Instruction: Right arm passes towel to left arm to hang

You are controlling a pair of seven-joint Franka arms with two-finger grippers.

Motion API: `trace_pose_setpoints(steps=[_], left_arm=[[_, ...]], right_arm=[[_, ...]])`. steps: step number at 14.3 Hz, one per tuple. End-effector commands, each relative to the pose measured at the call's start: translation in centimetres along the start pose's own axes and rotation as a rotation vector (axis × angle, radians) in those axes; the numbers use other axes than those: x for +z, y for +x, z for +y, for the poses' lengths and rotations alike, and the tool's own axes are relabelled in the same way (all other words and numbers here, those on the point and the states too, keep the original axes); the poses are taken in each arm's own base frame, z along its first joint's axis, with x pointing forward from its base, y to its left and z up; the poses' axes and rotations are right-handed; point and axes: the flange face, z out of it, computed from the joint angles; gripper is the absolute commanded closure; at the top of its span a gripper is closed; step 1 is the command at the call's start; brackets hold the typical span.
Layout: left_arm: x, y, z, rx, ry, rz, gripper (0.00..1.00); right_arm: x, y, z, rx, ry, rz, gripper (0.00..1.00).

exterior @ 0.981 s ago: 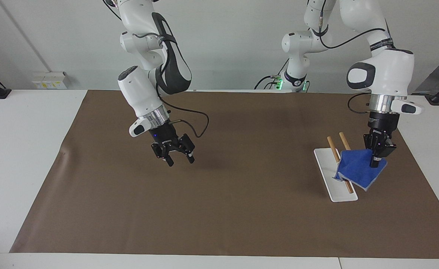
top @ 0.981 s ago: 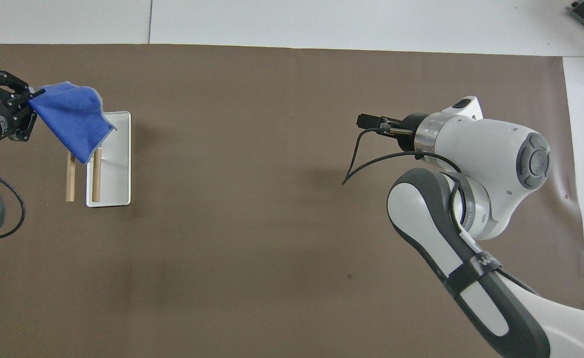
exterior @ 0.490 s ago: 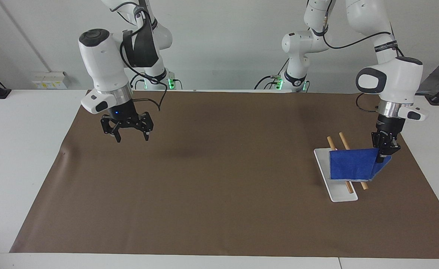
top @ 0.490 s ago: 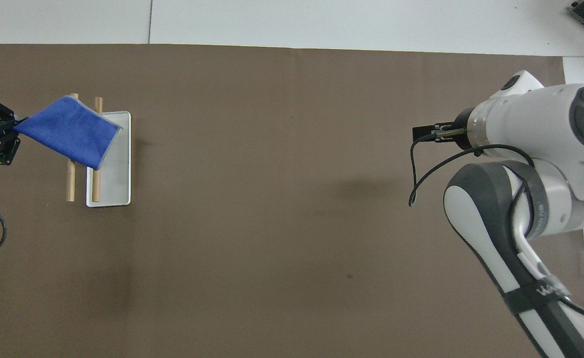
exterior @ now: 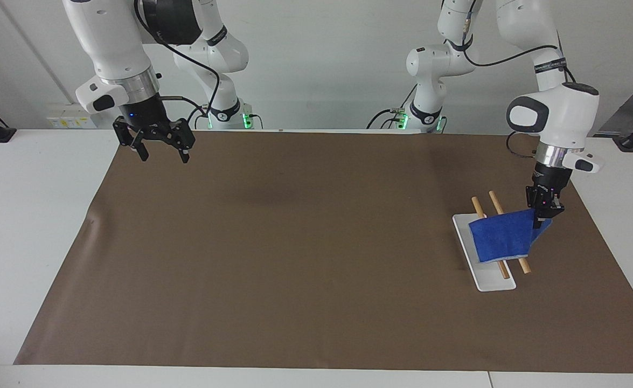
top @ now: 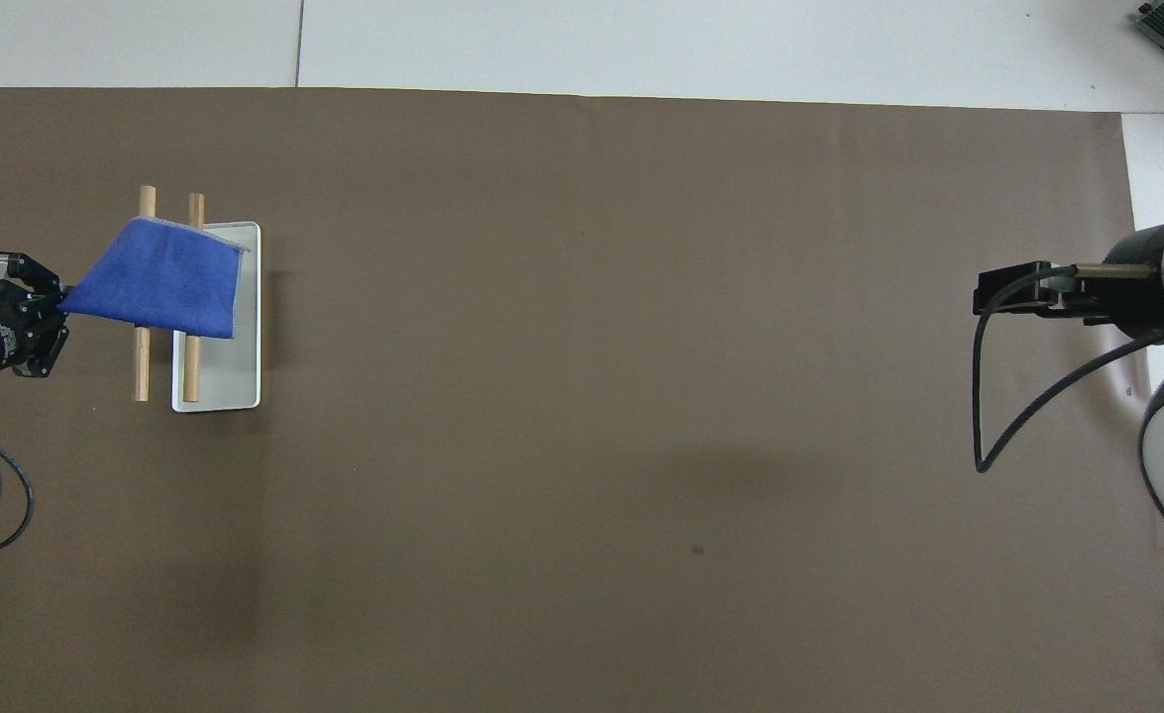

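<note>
Operator, your left gripper (exterior: 541, 220) hangs over the tabletop (exterior: 25, 215) at the left arm's end, pointing down at a slant, with its fingertips pinched together on one corner of the towel (exterior: 502, 235). In the overhead view that gripper (top: 54, 302) sits at the 9 o'clock side of the towel (top: 160, 280).

The towel is draped across the rack (exterior: 486, 253), a white base plate carrying two wooden rods (exterior: 496, 203). From the overhead view, the rods (top: 195, 366) run 12 to 6 o'clock, that is, away from and toward the robots. The towel's long axis lies crosswise to them, roughly 9 to 3 o'clock. It tapers to the held corner at 9 o'clock and widens toward the white plate (top: 235, 376) at 3 o'clock, where its pale stitched edge overhangs the plate. The cloth is stretched taut between your gripper and the rods; both rod ends show past the towel at 12 and 6 o'clock. The held corner stands clear of the rods, toward the left arm's end of the tabletop.

Your right gripper (exterior: 160, 153) is raised over the brown mat (exterior: 294, 269) at the right arm's end, with the fingers spread wide and nothing between them. The right arm (exterior: 111, 48) is still moving away, well apart from the towel and rack. Only its gripper, wrist, cable and part of an arm link show in the overhead view.
</note>
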Motion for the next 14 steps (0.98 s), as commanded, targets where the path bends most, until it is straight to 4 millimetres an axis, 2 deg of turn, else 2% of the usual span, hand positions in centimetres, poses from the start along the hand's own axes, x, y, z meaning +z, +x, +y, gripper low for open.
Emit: trace_pose_setpoints(steps=[1, 2, 5, 6, 7, 8, 9, 11, 14], left_arm=[[-0.6, -1.6, -0.5, 0.02, 0.006, -0.021, 1.0], [-0.3, -2.4, -0.6, 0.033, 0.011, -0.028, 1.0], [-0.3, -2.4, -1.3, 0.036, 0.02, -0.029, 1.0], [-0.2, -2.1, -1.4, 0.033, 0.023, -0.028, 0.91], [0.0, -1.7, -1.6, 0.027, 0.026, -0.025, 0.6], [0.0, -1.2, -1.8, 0.025, 0.03, -0.021, 0.41], [0.0, -0.8, -1.9, 0.03, 0.027, -0.015, 0.26], [0.0, 0.1, -1.8, 0.091, 0.019, -0.004, 0.1], [-0.5, 0.9, 0.5, 0.203, -0.007, 0.005, 0.06]], right_arm=[[-1.4, -0.4, 1.6, 0.058, 0.006, -0.021, 0.0], [-1.4, -0.6, 1.8, 0.058, 0.005, -0.027, 0.0], [-0.7, -1.1, 1.9, 0.054, 0.003, -0.037, 0.0], [-0.4, -1.3, 1.9, 0.045, 0.001, -0.048, 0.0], [-0.2, -1.5, 2.0, 0.03, 0.001, -0.049, 0.0], [-0.2, -1.6, 2.1, 0.025, 0.001, -0.051, 0.0], [-0.1, -1.6, 2.0, 0.025, 0.001, -0.051, 0.0], [0.2, -1.9, 1.8, 0.019, -0.002, -0.055, 0.0], [0.4, -2.4, 1.7, 0.019, -0.006, -0.059, 0.0]])
